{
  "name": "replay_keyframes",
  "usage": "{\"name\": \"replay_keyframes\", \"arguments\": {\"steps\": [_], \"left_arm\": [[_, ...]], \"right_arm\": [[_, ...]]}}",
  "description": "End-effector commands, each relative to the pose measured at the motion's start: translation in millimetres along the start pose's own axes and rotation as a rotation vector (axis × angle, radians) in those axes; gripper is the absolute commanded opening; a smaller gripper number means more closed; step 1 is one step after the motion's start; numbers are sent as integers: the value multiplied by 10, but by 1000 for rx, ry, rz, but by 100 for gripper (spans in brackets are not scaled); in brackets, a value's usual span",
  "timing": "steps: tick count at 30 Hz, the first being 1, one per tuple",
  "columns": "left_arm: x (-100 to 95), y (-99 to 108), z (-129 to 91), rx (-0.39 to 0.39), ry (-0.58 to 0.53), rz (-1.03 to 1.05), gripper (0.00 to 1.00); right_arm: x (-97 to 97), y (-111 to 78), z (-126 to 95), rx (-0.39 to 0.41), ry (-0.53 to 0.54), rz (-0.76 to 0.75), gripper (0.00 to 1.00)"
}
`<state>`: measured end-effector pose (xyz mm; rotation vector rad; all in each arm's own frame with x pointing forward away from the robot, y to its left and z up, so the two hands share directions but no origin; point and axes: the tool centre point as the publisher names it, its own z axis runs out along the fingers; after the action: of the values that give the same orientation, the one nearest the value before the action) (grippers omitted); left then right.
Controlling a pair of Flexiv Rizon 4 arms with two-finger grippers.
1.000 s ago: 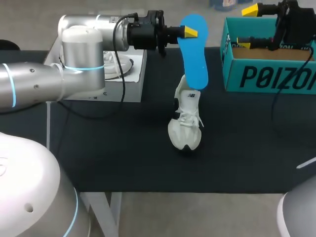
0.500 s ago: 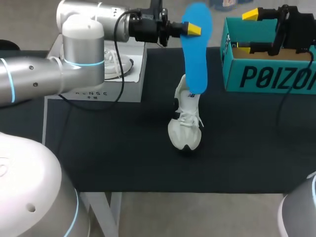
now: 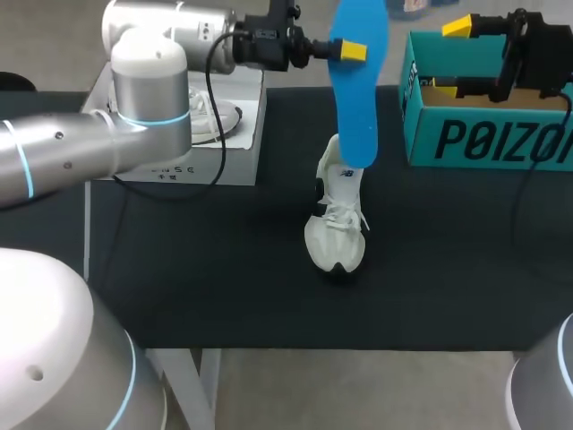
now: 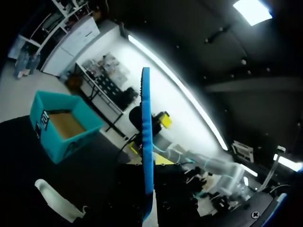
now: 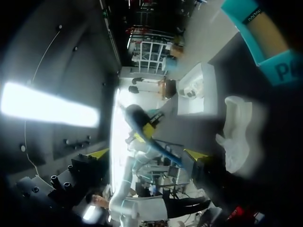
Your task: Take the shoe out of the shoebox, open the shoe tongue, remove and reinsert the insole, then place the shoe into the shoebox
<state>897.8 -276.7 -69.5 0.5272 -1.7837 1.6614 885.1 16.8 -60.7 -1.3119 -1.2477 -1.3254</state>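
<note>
- To the left of and below the left fingers (image 3: 351, 51), a flat white cardboard box (image 3: 235, 152) rests on the black tabletop (image 3: 179, 269), partly hidden by the left arm.
- These left fingers are clamped on the bright blue foam insole (image 3: 360, 90) near its upper part. In the left wrist view it runs edge-on straight out between them.
- Over the past second they have risen and drifted slightly towards the shoebox, and the insole has swung more upright. Its top now passes out of the head view, while its lower end hangs at the heel opening of the shoe.
- Whether that lower end is quite free of the shoe cannot be told. Removal looks done or nearly so, and reinsertion would be the next step.
- Below the left fingers, the white lace-up sneaker (image 3: 337, 219) stands on the tabletop, out of the shoebox, toe towards the robot, where it was a second ago.
- Right fingers (image 3: 457, 25) are spread wide and hold nothing, and have barely shifted.
- Under and beside the right fingers sits the open teal cardboard shoebox (image 3: 488, 134), well apart from the sneaker.
</note>
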Motion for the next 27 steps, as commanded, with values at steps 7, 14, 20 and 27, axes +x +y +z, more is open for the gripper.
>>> {"name": "replay_keyframes", "arguments": {"steps": [7,14,20,27], "left_arm": [[101,13,-8,3,-61,165,0],[238,72,38,-31,102,598,0],[284,78,22,-27,128,690,0],[284,78,22,-27,128,690,0]], "right_arm": [[-32,8,26,-1,6,11,100],[-42,9,38,2,7,14,100],[-57,2,25,-3,9,17,100],[-53,1,-11,-13,14,18,100]]}}
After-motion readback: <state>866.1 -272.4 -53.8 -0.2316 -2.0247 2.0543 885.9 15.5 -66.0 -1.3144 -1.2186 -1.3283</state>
